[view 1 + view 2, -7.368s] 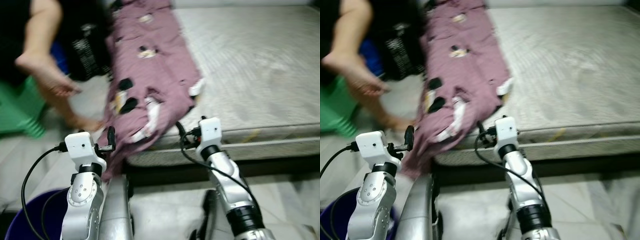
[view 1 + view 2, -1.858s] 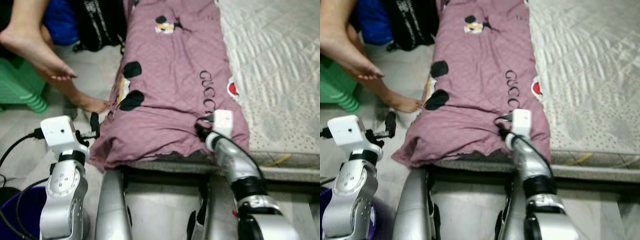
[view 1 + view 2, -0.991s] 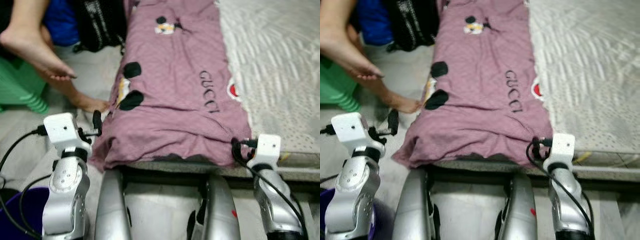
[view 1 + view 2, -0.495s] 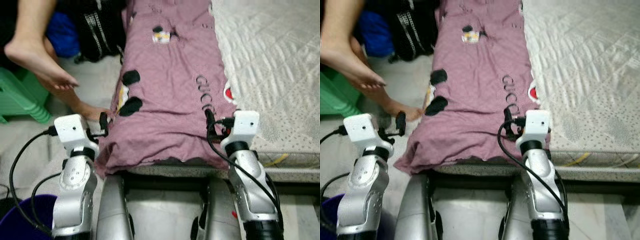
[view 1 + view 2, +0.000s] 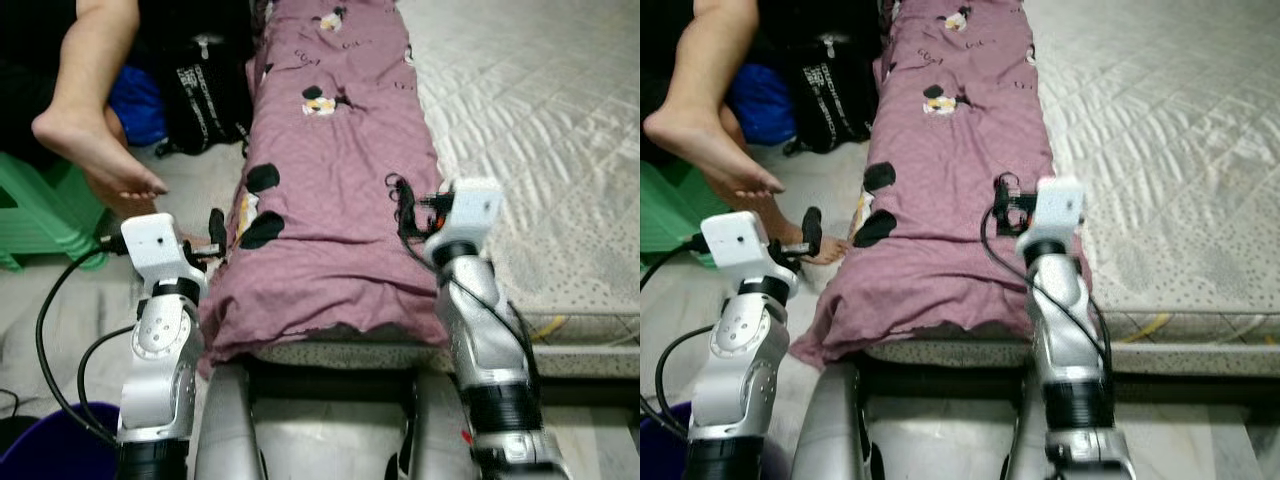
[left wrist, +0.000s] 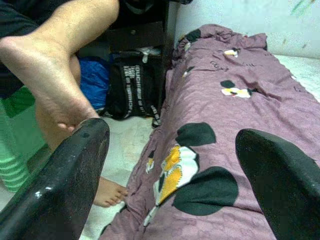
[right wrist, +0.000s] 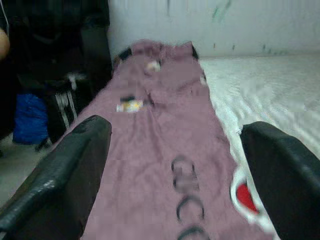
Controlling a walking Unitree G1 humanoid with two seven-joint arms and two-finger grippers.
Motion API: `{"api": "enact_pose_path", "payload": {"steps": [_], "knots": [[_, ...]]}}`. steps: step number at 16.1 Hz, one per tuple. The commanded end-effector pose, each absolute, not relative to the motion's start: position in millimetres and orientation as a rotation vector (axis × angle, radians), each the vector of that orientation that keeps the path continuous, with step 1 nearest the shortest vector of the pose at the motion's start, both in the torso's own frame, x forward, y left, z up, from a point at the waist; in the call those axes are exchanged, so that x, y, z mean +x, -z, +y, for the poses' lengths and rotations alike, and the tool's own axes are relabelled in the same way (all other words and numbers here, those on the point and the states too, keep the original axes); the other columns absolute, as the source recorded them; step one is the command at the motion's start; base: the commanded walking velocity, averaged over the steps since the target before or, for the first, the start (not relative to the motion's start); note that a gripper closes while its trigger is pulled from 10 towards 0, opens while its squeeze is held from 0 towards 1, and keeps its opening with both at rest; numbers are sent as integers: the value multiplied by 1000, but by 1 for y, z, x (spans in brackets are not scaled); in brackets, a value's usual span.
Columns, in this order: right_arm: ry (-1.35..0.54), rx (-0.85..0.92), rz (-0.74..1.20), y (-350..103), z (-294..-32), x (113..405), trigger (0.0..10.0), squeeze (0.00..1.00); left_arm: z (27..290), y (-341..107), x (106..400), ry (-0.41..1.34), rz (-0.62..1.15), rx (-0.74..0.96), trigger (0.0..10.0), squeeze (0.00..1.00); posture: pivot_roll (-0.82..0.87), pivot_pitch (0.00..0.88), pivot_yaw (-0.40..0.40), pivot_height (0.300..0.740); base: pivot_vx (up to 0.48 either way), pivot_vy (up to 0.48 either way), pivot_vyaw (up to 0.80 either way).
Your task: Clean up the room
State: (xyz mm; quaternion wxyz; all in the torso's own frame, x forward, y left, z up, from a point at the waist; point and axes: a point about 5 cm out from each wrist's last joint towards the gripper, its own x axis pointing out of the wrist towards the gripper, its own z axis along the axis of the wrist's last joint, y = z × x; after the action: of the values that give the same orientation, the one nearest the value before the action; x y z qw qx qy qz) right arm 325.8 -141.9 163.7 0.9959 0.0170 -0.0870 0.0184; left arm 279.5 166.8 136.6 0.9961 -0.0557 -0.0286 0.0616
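Far left: green stool (image 5: 30,215) on the floor, with a person's bare foot (image 5: 95,150) raised above it and a second foot (image 5: 820,250) flat on the floor tiles. Behind them, a blue bag (image 5: 140,100) and a black backpack (image 5: 205,95) leaning near the bed's edge. Low in the corner, rim of a purple bucket (image 5: 55,445).

Left hand (image 6: 172,165) held up beside the bed's near left corner, just off the hanging edge of the blanket, fingers (image 6: 65,180) spread wide open, gripping nothing.

Centre: mauve blanket (image 5: 330,170) with cartoon prints and black lettering, lying lengthwise along the left side of the bed, its near end drooping over the mattress edge.

Right hand (image 7: 175,165) raised over the blanket's right part, near the lettering; fingers (image 7: 60,170) apart and empty. Hovering well above the cloth, not touching it.

Right: bare quilted mattress (image 5: 540,130), pale grey, with a yellow strip (image 5: 550,325) at its front edge.
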Motion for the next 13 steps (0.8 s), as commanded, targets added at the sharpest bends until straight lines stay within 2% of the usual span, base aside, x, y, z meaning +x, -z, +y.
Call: {"api": "enact_pose_path", "payload": {"steps": [1,7,11,13], "knots": [[-24,39,-183,-166,-144,329,10000,0,169,-139,283,-122,-70,-104,10000,0,42,0,67,605,0,0,0],[-46,25,-195,-166,-138,334,10000,0,167,-139,287,-116,-80,-103,10000,0,40,0,64,640,0,0,0],[-45,14,-207,-167,-139,338,10000,0,159,-133,287,-97,-67,-112,10000,0,29,0,71,685,0,0,0],[-40,12,-199,-164,-138,339,10000,0,159,-133,289,-99,-67,-114,10000,0,27,0,70,685,0,0,0]]}}
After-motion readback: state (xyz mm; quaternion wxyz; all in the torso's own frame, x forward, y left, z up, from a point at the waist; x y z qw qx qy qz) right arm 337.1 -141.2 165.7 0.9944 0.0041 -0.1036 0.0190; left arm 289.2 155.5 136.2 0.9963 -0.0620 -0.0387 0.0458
